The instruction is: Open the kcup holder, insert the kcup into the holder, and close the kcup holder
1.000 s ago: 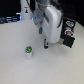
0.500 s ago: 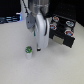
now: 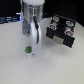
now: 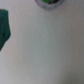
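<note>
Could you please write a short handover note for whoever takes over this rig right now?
End effector: low over the white table, just beside the kcup; open or shut cannot be told, and nothing shows that it holds anything.
Kcup: upright on the table, green top up, on the exterior view's left of the kcup holder.
Kcup holder: tray of pod slots is visible, with reddish-topped pods in it.
Done: no insertion.
Left: grasp the kcup, insert it, close the holder.

A smooth, matt white surface is seen across the table, with no grain or weave made out. A glossy white shell, plastic by its look, is shown on the arm. The kcup holder is finished in matt black with duller grey plates.
</note>
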